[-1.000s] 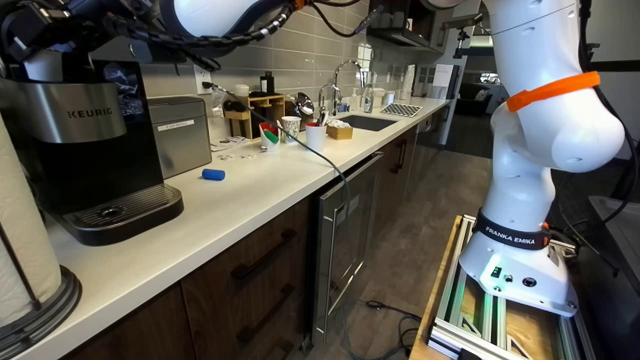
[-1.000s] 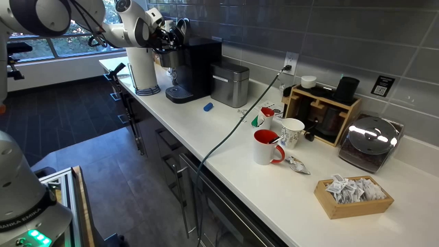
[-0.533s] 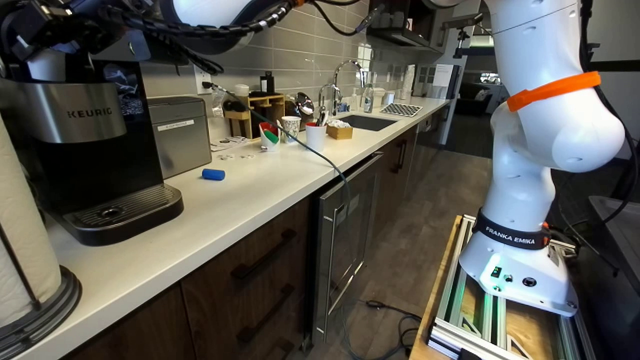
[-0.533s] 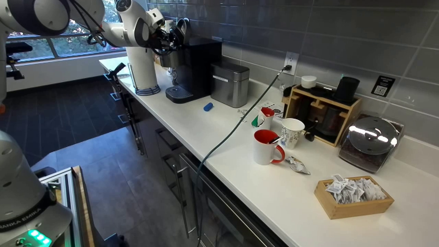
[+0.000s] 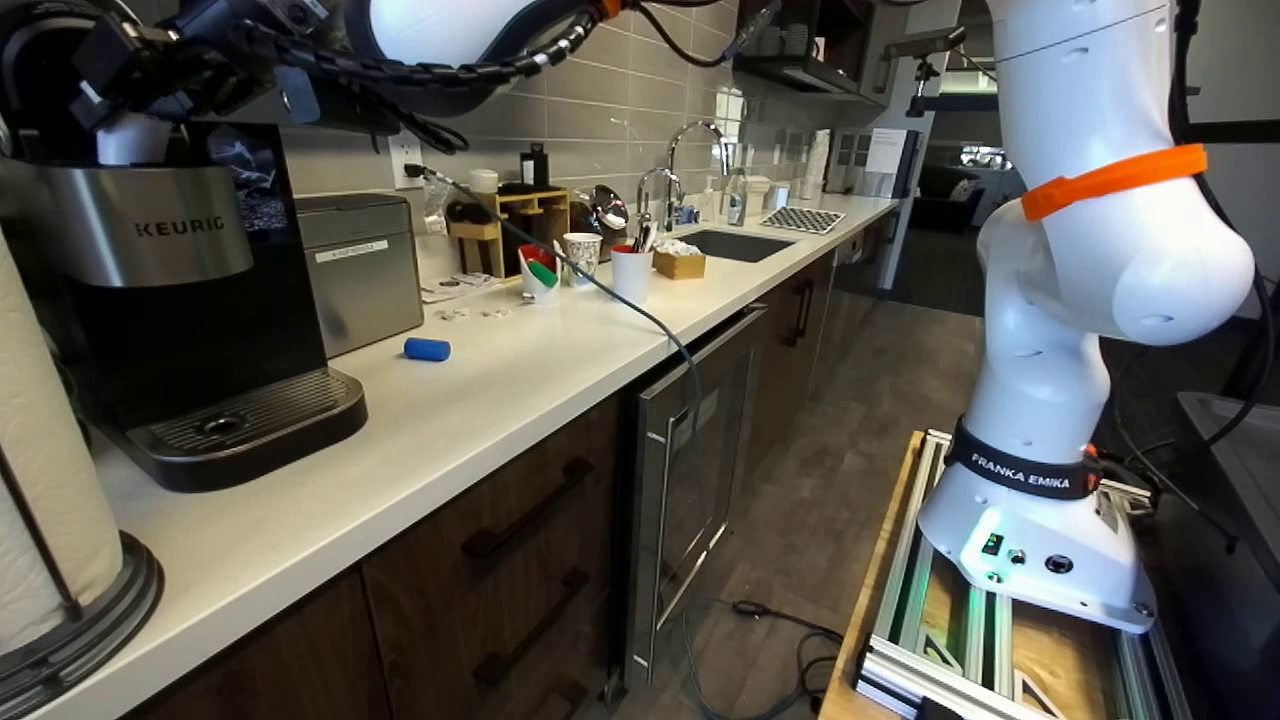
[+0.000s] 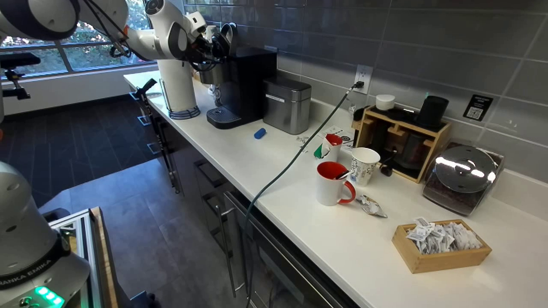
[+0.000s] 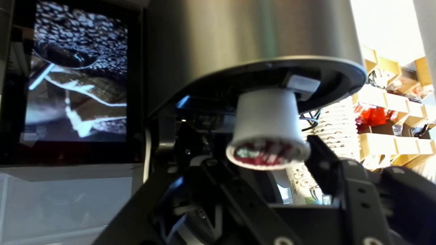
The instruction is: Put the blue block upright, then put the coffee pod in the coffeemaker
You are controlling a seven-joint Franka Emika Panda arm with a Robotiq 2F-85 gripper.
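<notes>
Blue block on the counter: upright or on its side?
On its side: both exterior views show the blue block lying lengthwise on the counter, not on end.

White-topped kitchen counter [image 6: 372, 248] along a grey tiled wall [image 6: 428, 55].
Daylight fills a wide window [image 6: 92, 56] — dark wood drawers [image 5: 430, 640] sit under the counter, a sink [image 5: 735, 245] is set into it farther along, a dark wall cabinet [image 5: 858, 55] hangs beyond — and brown-grey floor [image 5: 850, 390] runs alongside.
</notes>
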